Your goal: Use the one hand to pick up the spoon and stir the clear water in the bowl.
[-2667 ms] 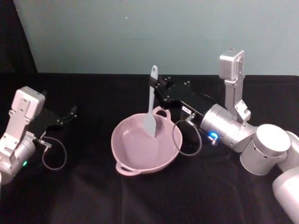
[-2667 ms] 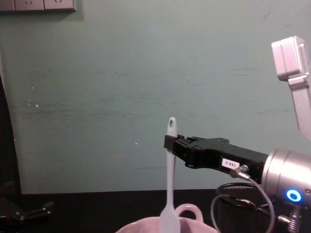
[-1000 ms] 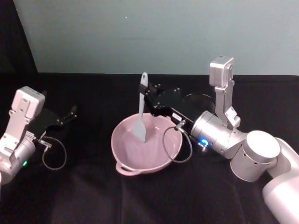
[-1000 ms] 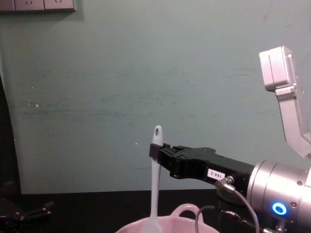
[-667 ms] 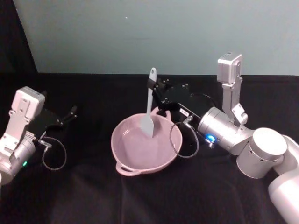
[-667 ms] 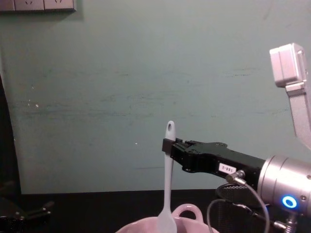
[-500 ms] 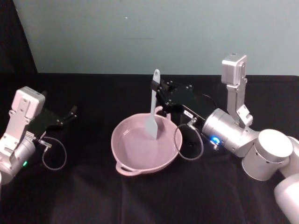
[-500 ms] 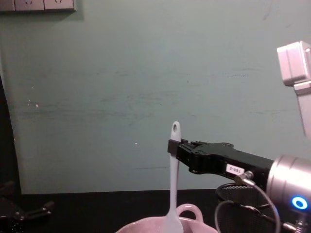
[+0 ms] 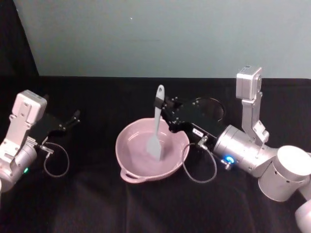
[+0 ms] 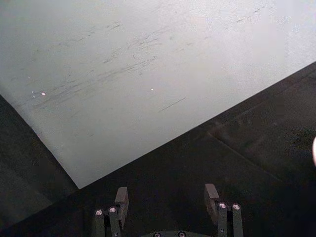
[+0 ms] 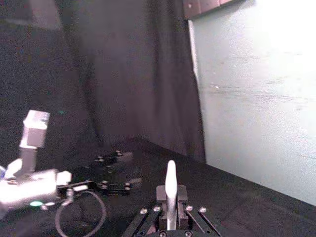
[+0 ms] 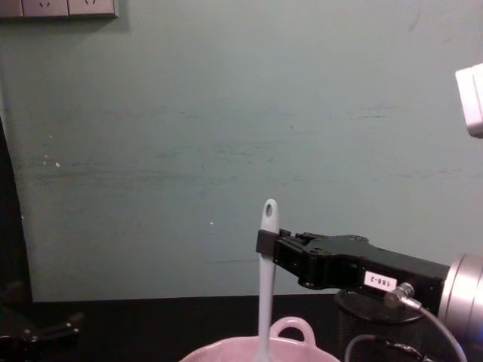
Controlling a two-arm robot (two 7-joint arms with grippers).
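My right gripper (image 9: pixel 160 105) is shut on the upper handle of the white spoon (image 9: pixel 156 124), holding it nearly upright. The spoon's flat scoop is down inside the pink bowl (image 9: pixel 130 145), near its middle. In the chest view the spoon (image 12: pixel 265 290) rises out of the bowl (image 12: pixel 226 350), with the right gripper (image 12: pixel 263 243) clamped just under the handle's oval hole. The right wrist view has the handle tip (image 11: pixel 170 185) standing up between the shut fingers (image 11: pixel 160 197). My left gripper (image 9: pixel 73 119) is parked far left on the table, open (image 10: pixel 167 197) and holding nothing.
A black wire-mesh cup (image 9: pixel 210 108) stands behind the right arm, close to the bowl's loop handle (image 12: pixel 291 329). Black cloth (image 9: pixel 97 199) covers the table, with a teal wall (image 12: pixel 189 151) behind. A cable loop (image 9: pixel 200 167) hangs from the right wrist beside the bowl.
The right gripper swung the spoon left, then right across the bowl. It has now pulled it nearer and a little lower, toward the bowl's middle. The left arm stayed put.
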